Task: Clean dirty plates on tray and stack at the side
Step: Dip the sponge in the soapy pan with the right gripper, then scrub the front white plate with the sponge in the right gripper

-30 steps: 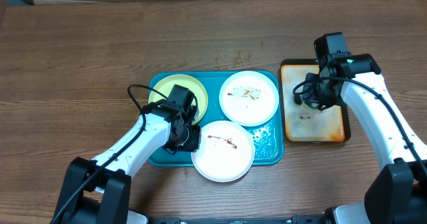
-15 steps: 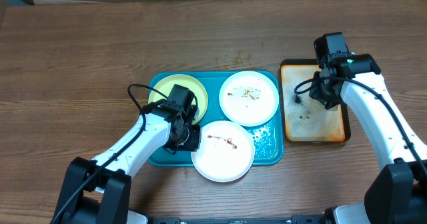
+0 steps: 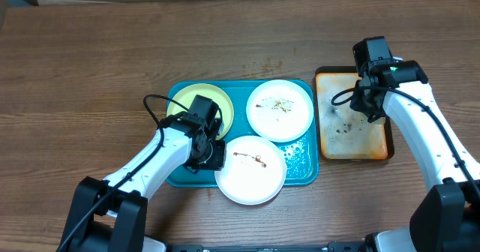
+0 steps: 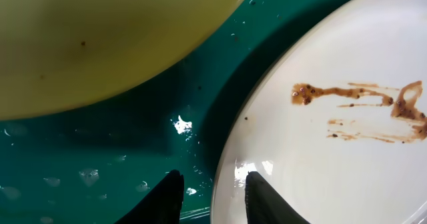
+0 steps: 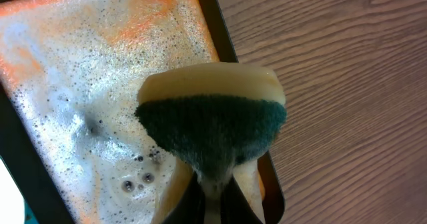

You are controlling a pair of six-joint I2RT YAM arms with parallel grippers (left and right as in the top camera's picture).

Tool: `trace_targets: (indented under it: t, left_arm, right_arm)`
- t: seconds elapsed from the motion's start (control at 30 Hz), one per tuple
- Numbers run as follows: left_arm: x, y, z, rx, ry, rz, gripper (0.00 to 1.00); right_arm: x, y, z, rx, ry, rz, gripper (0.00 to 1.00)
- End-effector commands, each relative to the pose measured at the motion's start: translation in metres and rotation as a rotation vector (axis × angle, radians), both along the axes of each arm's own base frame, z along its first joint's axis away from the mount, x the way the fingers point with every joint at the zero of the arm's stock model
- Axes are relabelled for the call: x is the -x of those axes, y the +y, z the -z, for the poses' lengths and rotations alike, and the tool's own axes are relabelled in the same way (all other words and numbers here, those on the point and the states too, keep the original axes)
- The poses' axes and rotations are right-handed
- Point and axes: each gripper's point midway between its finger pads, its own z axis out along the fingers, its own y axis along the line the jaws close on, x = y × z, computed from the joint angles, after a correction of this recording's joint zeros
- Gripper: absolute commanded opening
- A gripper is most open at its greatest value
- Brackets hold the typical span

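Observation:
Three plates lie on the teal tray [image 3: 301, 166]. The pale yellow-green plate [image 3: 180, 102] is at the back left and a smeared white plate [image 3: 280, 109] at the back right. The front white plate [image 3: 251, 171], streaked brown, overhangs the tray's near rim. My left gripper [image 3: 212, 154] is open at that plate's left edge. In the left wrist view the left gripper [image 4: 211, 177] has one finger over the tray [image 4: 100, 144] and one over the white plate [image 4: 333, 151], the rim between them. My right gripper [image 5: 213, 184] is shut on a yellow-and-green sponge [image 5: 210, 124].
A smaller orange, black-rimmed tray [image 3: 352, 128] holding foamy water [image 5: 80, 71] stands right of the teal tray, and the right gripper [image 3: 367, 106] hovers over it. Water drops dot the teal tray. Bare wooden table surrounds both trays.
The right gripper has shifted slightly rightward over the orange tray with the sponge in it. The left arm and the plates have not moved.

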Motion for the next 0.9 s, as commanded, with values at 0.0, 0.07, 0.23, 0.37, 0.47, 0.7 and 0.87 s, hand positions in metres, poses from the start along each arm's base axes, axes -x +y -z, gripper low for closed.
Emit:
trace_targets:
  t: [0.0, 0.07, 0.23, 0.37, 0.47, 0.7, 0.87]
  left_arm:
    - [-0.004, -0.003, -0.002, -0.003, -0.006, -0.007, 0.34]
    - [-0.004, -0.003, -0.002, -0.003, -0.006, -0.007, 0.34]
    - [-0.003, -0.002, -0.002, -0.005, -0.001, -0.007, 0.32]
    - [0.000, -0.001, -0.002, -0.009, 0.012, -0.007, 0.25]
    - [0.003, 0.000, 0.000, -0.013, 0.023, -0.012, 0.22]
    - [0.011, 0.003, 0.010, -0.014, 0.036, -0.024, 0.11]
    - [0.011, 0.003, 0.013, -0.012, 0.031, -0.025, 0.04]
  right_arm:
    - [-0.003, -0.005, -0.006, 0.020, -0.024, 0.016, 0.04]
    - [-0.003, -0.004, -0.006, 0.020, -0.025, 0.016, 0.04]
    - [-0.003, -0.004, -0.006, 0.019, -0.024, 0.015, 0.04]
    - [-0.003, -0.003, -0.006, 0.011, -0.023, 0.013, 0.04]
    - [-0.003, 0.006, -0.002, -0.042, -0.015, -0.005, 0.04]
    - [0.000, 0.032, 0.005, -0.185, 0.017, -0.073, 0.04]
    - [0.011, 0.112, 0.001, -0.591, 0.074, -0.381, 0.04]
